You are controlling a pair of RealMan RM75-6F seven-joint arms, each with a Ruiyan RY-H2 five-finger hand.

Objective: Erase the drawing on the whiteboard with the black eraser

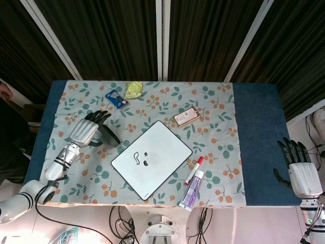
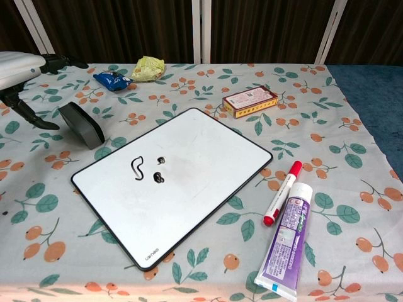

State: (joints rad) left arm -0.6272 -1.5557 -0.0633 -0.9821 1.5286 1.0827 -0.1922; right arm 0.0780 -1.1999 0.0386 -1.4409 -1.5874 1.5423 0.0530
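Dark slatted panels back my flowered table (image 1: 223, 168). My left hand (image 1: 87, 129) hovers beside the eraser (image 2: 80, 124), fingers spread, holding nothing; the eraser stands on edge just left of the whiteboard (image 2: 189, 163), whose marks (image 2: 146, 170) are unwiped. My right hand (image 1: 300, 168) waits open, well off to the side. I'd lower the fingers around the eraser's long sides and grip squarely, so that its face meets the board flat.
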